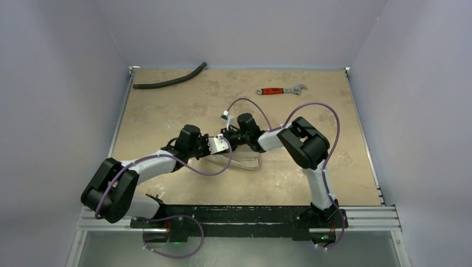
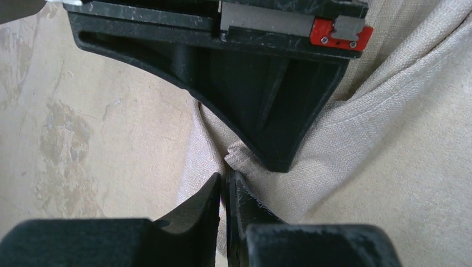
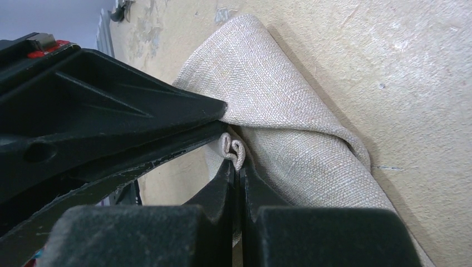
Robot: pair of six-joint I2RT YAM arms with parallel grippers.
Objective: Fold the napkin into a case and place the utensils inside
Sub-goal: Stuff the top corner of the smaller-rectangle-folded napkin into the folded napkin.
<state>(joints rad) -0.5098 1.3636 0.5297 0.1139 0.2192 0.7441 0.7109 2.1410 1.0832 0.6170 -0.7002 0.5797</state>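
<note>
— Where is the napkin (image 1: 245,162) now? Can you see it from your place?

— Yes. It lies on the table (image 1: 167,111), about in the middle and a little toward the near edge. It is bunched and partly folded over itself. Both arms reach in from the two sides and meet just over it.

— And the right gripper (image 3: 236,167)?

— Its two fingers are pressed together on the napkin. A small rolled piece of the hem sticks out between the tips, so the cloth is pinched there. From this point a thick fold of the cloth runs away, lying on the table.

— Does the left gripper (image 2: 225,186) hold something also?

— This I cannot tell. Its fingers (image 2: 203,206) stand almost together, with only a thin slit between them, and the tips are just at the edge of the cloth. Whether some cloth is inside the slit, I cannot say. The tips of the two grippers are very close to each other, near the same corner of the cloth.

— What else is on the table?

— A curved black hose (image 1: 170,79) lies at the far left corner. A wrench (image 1: 280,90) with a red handle lies at the far side, more to the right. Both are well apart from the napkin.
</note>
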